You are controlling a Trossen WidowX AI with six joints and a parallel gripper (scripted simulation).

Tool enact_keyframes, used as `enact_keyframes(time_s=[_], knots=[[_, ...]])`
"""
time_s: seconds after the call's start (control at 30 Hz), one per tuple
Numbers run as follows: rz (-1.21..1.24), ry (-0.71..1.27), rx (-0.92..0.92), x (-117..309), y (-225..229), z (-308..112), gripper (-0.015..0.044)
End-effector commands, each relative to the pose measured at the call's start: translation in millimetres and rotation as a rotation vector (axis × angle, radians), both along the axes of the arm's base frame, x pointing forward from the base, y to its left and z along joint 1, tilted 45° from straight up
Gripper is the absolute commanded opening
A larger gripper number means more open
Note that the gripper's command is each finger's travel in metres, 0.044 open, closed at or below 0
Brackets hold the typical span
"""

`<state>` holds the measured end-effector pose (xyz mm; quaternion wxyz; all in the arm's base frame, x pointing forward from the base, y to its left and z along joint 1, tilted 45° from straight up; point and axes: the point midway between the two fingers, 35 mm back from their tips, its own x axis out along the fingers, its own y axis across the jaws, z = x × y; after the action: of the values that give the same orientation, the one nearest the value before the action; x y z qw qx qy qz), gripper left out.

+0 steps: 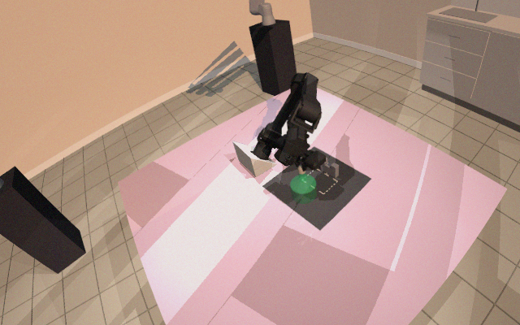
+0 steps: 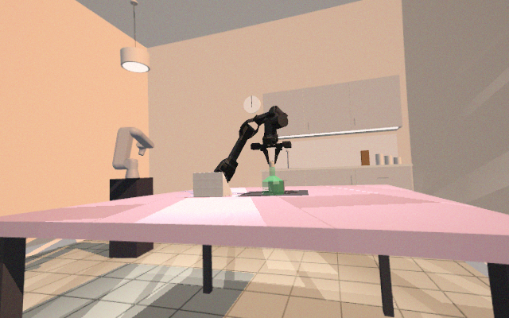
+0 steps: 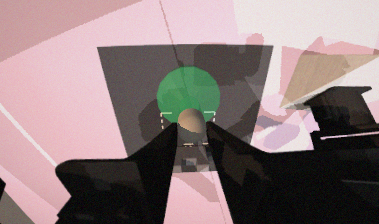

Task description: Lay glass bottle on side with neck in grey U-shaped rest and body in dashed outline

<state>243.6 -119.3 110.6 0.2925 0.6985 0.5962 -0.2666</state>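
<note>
Our fingers (image 1: pixel 304 162) (image 2: pixel 267 156) are closed on the tan top of the neck (image 1: pixel 301 172) (image 2: pixel 272 171) (image 3: pixel 191 120), one on each side. The bottle (image 1: pixel 303 184) (image 2: pixel 274 185) (image 3: pixel 187 87) stands upright on the dark mat (image 1: pixel 337 207) (image 2: pixel 298 192) (image 3: pixel 120 65), its wide green body beside the dashed outline (image 1: pixel 323 193) (image 3: pixel 209 112), with the grey rest (image 1: pixel 335 170) (image 3: pixel 190 164) beyond the outline's far end. We judge the glass stiff, smooth and brittle, so it won't give under a squeeze and may slide if we hold too lightly. Most of its weight probably sits in the broad body, well below our grip. The neck is the sensible place to take hold, being slim enough for us, while the body looks awkwardly wide. Gripping so high leaves a long lever, though: as we tip it, the body could swing or twist between our fingers. We'd want a firm, even pinch, a small lift and a slow tilt, with the neck heading for the rest, and we'd let go only once both neck and body are supported.
</note>
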Motion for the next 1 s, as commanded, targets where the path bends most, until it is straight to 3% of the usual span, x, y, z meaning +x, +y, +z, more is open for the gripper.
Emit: enact_keyframes(time_s=[0.0,0.97], knots=[[-0.004,0.002,0.004,0.0,0.7,0.7,0.0107],[0.007,0.008,-0.024,0.2,11.6,19.0,0.0107]])
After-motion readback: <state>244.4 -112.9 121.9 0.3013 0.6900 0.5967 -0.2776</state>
